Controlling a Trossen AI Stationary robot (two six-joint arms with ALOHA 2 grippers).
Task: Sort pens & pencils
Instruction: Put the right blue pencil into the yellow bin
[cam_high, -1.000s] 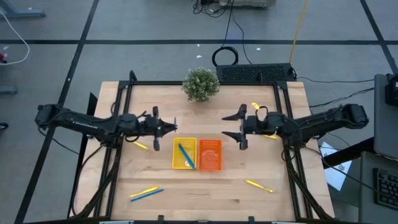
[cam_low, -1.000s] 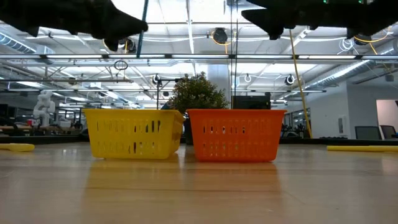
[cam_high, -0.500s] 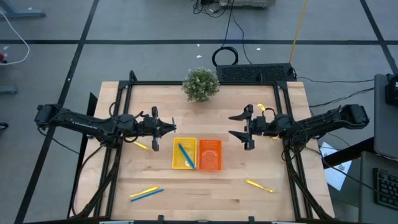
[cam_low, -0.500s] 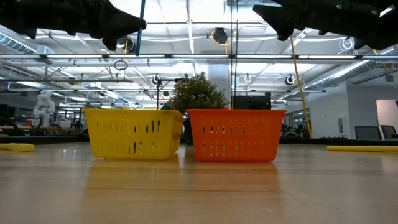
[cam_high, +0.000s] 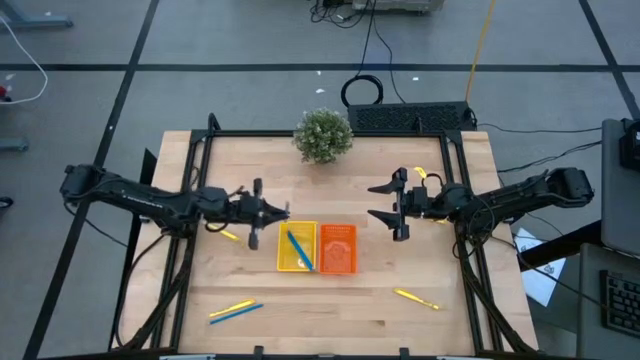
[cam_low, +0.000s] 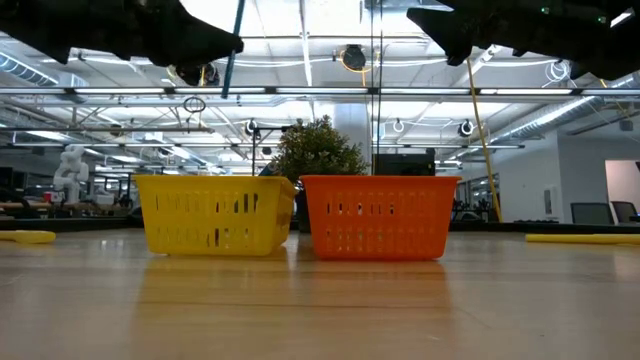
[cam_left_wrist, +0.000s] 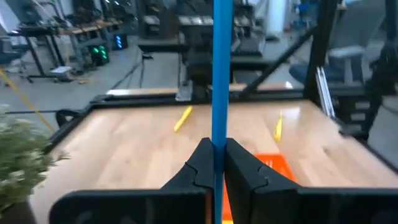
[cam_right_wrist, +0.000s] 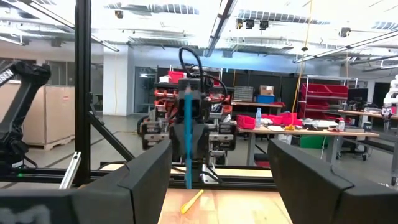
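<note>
My left gripper (cam_high: 272, 211) hovers above the table just left of the yellow tray (cam_high: 297, 247), shut on a blue pen (cam_left_wrist: 222, 74) that stands upright. The same pen (cam_low: 232, 50) shows as a near-vertical blue line in the low view. Another blue pen (cam_high: 299, 250) lies inside the yellow tray. The orange tray (cam_high: 338, 248) stands against the yellow one's right side. My right gripper (cam_high: 386, 204) hangs open in the air right of the trays. Loose yellow pencils (cam_high: 227, 234) (cam_high: 415, 298) (cam_high: 230, 308) and a blue pen (cam_high: 240, 314) lie flat on the table. My left gripper pinches the blue pen's shaft (cam_left_wrist: 219, 140) between its two fingers (cam_left_wrist: 202, 163), about midway along its length. The fingers come level from the table's left and lie across the pen. It is lifted clear, upright with a slight tilt, one end above the fingers and one below.
A potted plant (cam_high: 323, 135) stands at the table's far edge. A black frame (cam_high: 330, 133) runs around the tabletop. More yellow pencils (cam_left_wrist: 182, 118) (cam_left_wrist: 278, 126) lie on the right half of the table, near my right arm. Bare wood lies along the near edge between the loose sticks.
My left gripper has moved a little toward the table's right and near side, closer to the yellow tray, keeping the blue pen upright. My right gripper drew back slightly toward the right edge early on, then stayed still and open.
</note>
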